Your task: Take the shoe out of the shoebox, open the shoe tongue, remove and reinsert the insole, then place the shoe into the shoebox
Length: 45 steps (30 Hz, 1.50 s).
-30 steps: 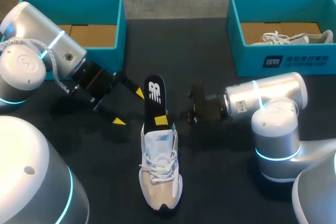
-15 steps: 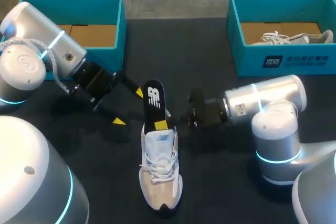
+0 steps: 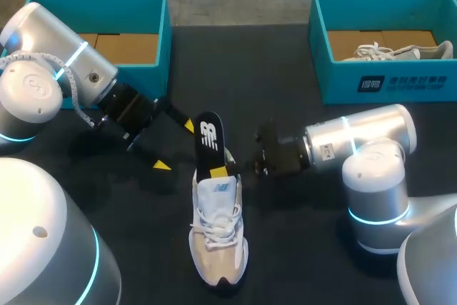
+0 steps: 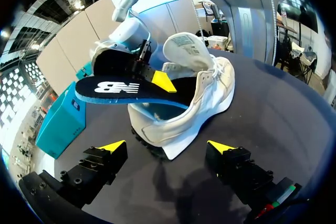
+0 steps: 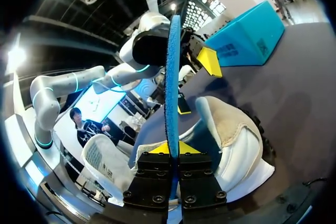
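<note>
- Right gripper (image 5: 170, 151) is pinching the black insole (image 3: 208, 139), tilting it down into the white shoe (image 3: 218, 237) for reinsertion.
- Left gripper (image 3: 176, 146) is waiting wide open beside the heel, holding nothing.

1. The table (image 3: 243, 69) lies open between the left shoebox (image 3: 96, 1) and the right shoebox (image 3: 389, 85).
2. The shoe (image 3: 218, 237) occupies mid-table, toe toward the robot. Bare table runs along its left flank.
3. The insole (image 3: 208, 142) rises tilted from the heel opening and obstructs entry there from above.
4. The right gripper (image 3: 230, 168), clamped on the insole, and its arm bar the shoe's right side at the heel.
5. The left gripper (image 3: 175, 146), fingers spread, stands near the heel, apart from it, with a narrow gap between.
6. The right shoebox holds a second shoe (image 3: 400, 51). The left shoebox shows bare cardboard floor, its near part covered by the left arm.
</note>
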### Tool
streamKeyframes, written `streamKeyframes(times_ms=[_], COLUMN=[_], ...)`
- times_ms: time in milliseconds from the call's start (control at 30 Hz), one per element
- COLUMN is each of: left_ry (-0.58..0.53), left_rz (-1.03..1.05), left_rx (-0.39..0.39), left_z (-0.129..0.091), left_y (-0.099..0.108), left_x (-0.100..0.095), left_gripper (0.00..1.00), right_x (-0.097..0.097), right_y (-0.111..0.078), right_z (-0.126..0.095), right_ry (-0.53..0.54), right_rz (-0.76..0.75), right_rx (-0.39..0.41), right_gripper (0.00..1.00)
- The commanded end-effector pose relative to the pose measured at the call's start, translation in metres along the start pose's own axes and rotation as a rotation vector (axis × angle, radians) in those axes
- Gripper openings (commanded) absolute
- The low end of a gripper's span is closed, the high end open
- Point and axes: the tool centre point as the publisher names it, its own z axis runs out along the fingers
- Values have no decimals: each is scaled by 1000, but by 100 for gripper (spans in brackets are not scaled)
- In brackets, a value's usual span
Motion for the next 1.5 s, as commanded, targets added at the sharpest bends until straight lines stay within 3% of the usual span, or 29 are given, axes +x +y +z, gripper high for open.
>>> streamKeyframes(times_ms=[33, 100, 233, 667, 1133, 1500], left_ry=[1, 1, 1, 1, 1, 1], left_rz=[1, 1, 1, 1, 1, 1], left_rx=[-2, -2, -2, -2, -2, -2], left_z=[0, 0, 0, 0, 0, 0], left_y=[0, 0, 0, 0, 0, 0], left_x=[0, 0, 0, 0, 0, 0], left_gripper=[100, 100, 100, 100, 100, 100], right_x=[-1, -1, -2, -4, -6, -5], right_y=[2, 4, 6, 22, 38, 35], right_z=[2, 2, 1, 3, 7, 4], right_ry=[0, -2, -7, -6, 23, 32], right_rz=[-3, -3, -6, -41, -85, -91], right_rx=[-1, -7, -15, -23, -29, -38], right_gripper=[0, 22, 26, 21, 22, 19])
